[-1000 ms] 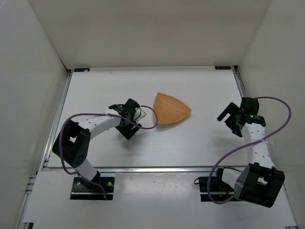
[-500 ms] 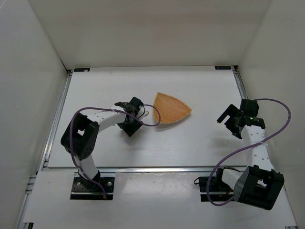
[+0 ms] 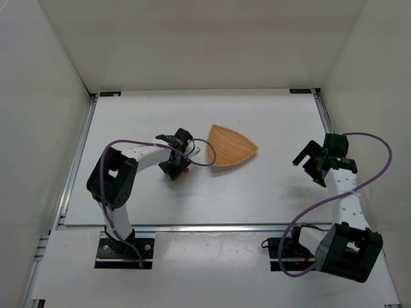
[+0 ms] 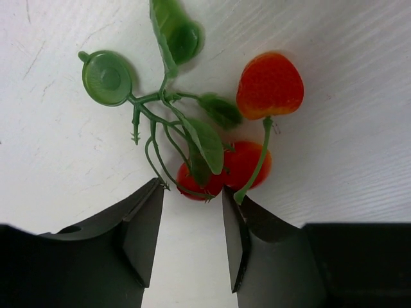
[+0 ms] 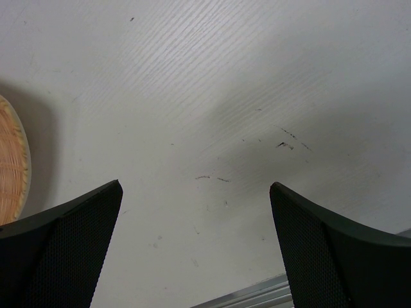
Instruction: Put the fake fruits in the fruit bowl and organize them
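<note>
The fake fruits [image 4: 268, 86] are red berries on thin green stems with leaves and a green suction cup, lying on the white table. My left gripper [image 4: 192, 202] points straight down at them. Its jaws stand narrowly apart with bare table between them, and the lowest berries and a stem lie just at the fingertips. From above, the left gripper [image 3: 174, 164] covers most of the cluster, and only a red speck of the fruits [image 3: 185, 170] shows. The fruit bowl [image 3: 230, 145], an orange wicker basket, sits just right of it. My right gripper [image 3: 313, 160] hovers open and empty farther right.
White walls enclose the table on three sides. A metal rail [image 3: 212, 226] runs along the near edge. The left arm's purple cable [image 3: 200, 160] loops toward the bowl. The bowl's rim [image 5: 9, 173] shows at the left of the right wrist view.
My left gripper's jaws have narrowed and the gripper has shifted slightly over the fruits as the arm folded. The right arm barely moved.
</note>
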`<state>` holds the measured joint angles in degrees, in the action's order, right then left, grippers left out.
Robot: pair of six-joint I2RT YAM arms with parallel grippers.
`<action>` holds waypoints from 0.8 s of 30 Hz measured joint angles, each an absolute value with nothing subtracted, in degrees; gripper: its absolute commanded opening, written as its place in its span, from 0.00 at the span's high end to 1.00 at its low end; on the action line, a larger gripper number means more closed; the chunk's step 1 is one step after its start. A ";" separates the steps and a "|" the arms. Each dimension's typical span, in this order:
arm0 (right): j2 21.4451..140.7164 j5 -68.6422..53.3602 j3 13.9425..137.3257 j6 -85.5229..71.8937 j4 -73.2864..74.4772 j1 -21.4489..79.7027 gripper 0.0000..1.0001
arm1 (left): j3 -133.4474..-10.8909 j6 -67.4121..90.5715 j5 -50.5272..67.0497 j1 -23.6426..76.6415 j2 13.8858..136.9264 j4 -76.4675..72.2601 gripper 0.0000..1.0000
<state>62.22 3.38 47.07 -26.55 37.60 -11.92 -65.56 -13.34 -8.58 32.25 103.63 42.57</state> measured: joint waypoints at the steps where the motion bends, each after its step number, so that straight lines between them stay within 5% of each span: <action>1: 62.24 3.42 47.07 -26.52 37.60 -11.92 0.00 | -65.65 -13.37 -8.54 32.21 103.70 42.48 0.44; 7: 62.24 3.55 47.07 -26.37 37.60 -11.92 0.00 | -66.19 -13.50 -7.57 32.27 103.72 42.33 0.40; 20: 62.24 3.97 47.09 -26.11 37.95 -11.92 0.00 | -68.77 -13.72 -3.84 32.38 103.83 42.15 0.59; 24: 62.24 4.16 47.09 -25.89 38.70 -11.92 0.00 | -69.21 -13.82 -3.70 32.38 103.85 42.00 0.58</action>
